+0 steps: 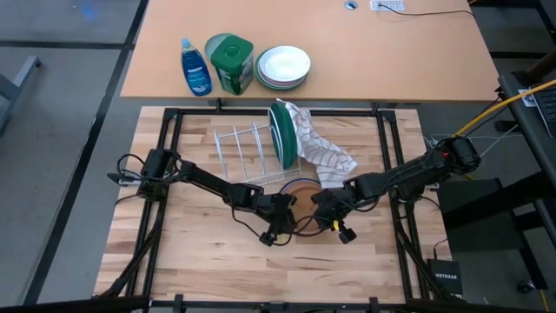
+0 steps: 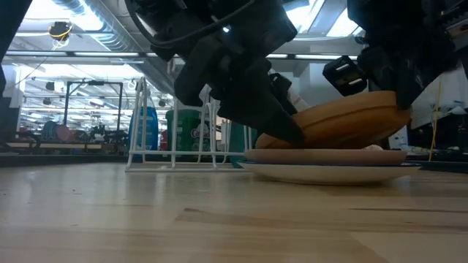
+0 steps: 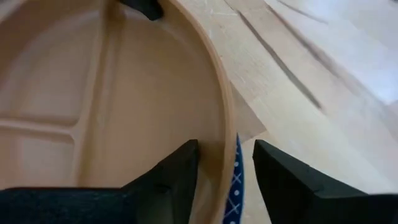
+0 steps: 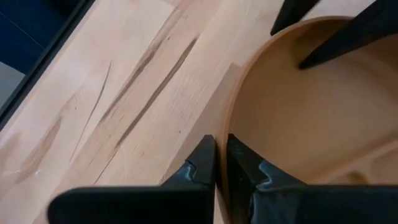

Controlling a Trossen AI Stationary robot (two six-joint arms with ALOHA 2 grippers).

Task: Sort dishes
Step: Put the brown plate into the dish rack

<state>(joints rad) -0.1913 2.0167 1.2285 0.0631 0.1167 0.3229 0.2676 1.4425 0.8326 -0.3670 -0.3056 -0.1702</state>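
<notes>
Both grippers are meeting at the plate stack at the table's near middle. The right gripper [image 4: 216,163] is pinching the rim of the top brown plate [image 2: 351,120], tilting it off the blue dish [image 2: 329,172]. The left gripper [image 3: 225,171], fingers apart, is straddling the opposite rim. Next it probably needs racking in the wire rack [image 1: 241,155], beside the green plate [image 1: 283,135].

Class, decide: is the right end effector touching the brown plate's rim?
Touching. The right wrist view shows the right end effector with its fingers pinched on the brown plate rim, no gap visible.
</notes>
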